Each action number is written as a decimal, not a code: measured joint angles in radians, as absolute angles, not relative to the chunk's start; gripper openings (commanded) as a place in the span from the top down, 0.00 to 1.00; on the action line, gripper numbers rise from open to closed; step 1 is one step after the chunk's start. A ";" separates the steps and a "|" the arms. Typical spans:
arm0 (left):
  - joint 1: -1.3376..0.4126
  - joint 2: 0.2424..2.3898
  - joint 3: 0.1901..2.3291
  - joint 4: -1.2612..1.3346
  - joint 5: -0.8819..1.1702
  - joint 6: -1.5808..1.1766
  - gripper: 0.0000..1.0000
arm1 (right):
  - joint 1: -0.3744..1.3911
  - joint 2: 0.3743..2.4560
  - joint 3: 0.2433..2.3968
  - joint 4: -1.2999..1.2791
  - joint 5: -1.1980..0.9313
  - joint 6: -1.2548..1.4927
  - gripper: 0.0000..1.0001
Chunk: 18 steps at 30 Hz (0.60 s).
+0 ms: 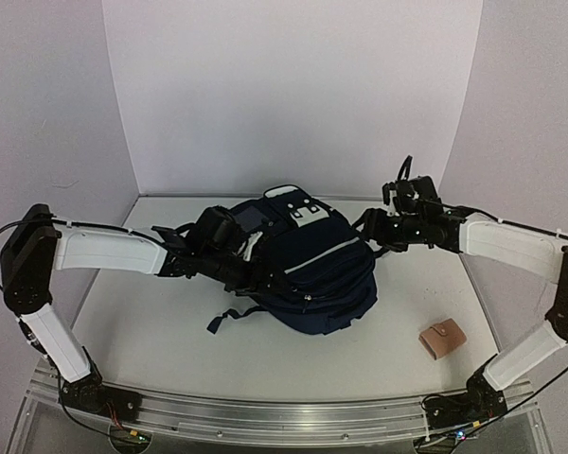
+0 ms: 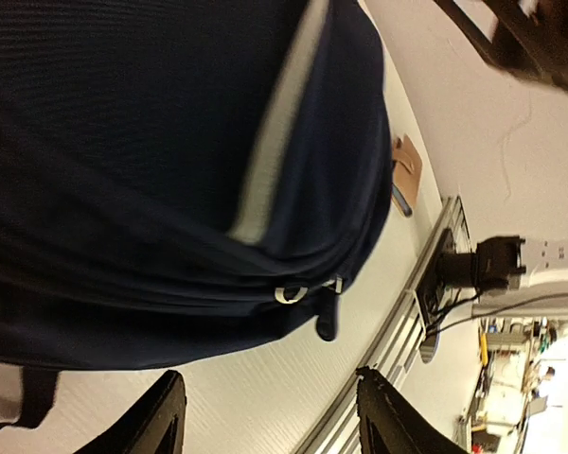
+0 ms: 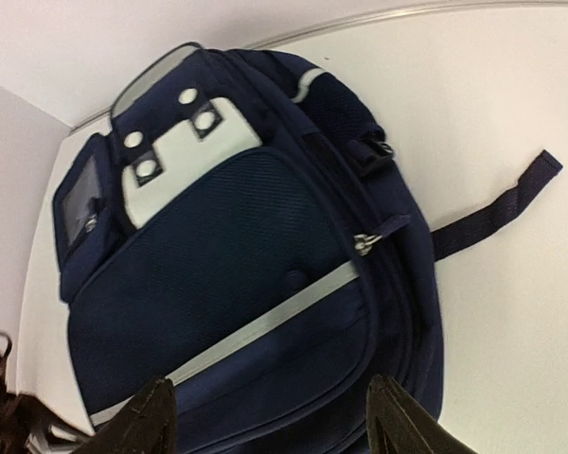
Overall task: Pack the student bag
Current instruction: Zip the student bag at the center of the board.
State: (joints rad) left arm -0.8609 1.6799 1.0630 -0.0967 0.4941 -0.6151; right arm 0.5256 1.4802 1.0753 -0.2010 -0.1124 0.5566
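The student bag (image 1: pixel 317 270), a dark navy backpack with a pale stripe and white patches near its top, lies flat in the middle of the table. My left gripper (image 1: pixel 265 276) is open and empty at the bag's left side; in the left wrist view (image 2: pixel 270 416) its fingers frame bare table just below the bag (image 2: pixel 170 170) and a silver zipper pull (image 2: pixel 293 292). My right gripper (image 1: pixel 371 235) is open and empty at the bag's right side, hovering over the front pocket (image 3: pixel 237 312) in the right wrist view (image 3: pixel 270 421). Another zipper pull (image 3: pixel 364 243) shows on the bag's edge.
A small tan wallet (image 1: pixel 442 340) lies on the table to the front right of the bag, also seen in the left wrist view (image 2: pixel 406 173). A loose dark strap (image 1: pixel 229 317) trails from the bag's front left. White walls close the back and sides.
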 measured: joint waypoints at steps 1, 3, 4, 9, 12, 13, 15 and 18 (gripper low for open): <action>-0.833 1.657 1.037 -0.080 0.484 -0.640 0.34 | 0.557 1.457 1.074 -0.210 -0.098 0.567 0.42; -0.779 1.633 0.994 -0.035 0.467 -0.694 0.33 | 0.634 1.419 1.068 -0.225 -0.080 0.601 0.48; -0.758 1.631 0.976 -0.007 0.460 -0.716 0.33 | 0.678 1.407 1.062 -0.230 -0.072 0.622 0.50; -0.731 1.649 0.938 0.100 0.440 -0.812 0.33 | 0.859 1.392 1.026 -0.265 -0.050 0.743 0.55; -0.737 1.679 0.941 0.150 0.431 -0.847 0.33 | 0.922 1.392 1.018 -0.285 -0.032 0.804 0.58; -0.740 1.690 0.941 0.164 0.427 -0.858 0.33 | 0.943 1.393 1.018 -0.290 -0.023 0.822 0.59; -0.741 1.705 0.940 0.186 0.424 -0.874 0.34 | 0.977 1.398 1.018 -0.291 -0.008 0.855 0.60; -0.741 1.722 0.940 0.220 0.423 -0.897 0.35 | 1.021 1.433 1.019 -0.289 0.010 0.890 0.60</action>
State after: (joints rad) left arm -0.7406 1.7221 0.9401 0.2198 0.4226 -0.8966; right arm 1.0206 1.4325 1.0187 -0.2895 0.0103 0.8900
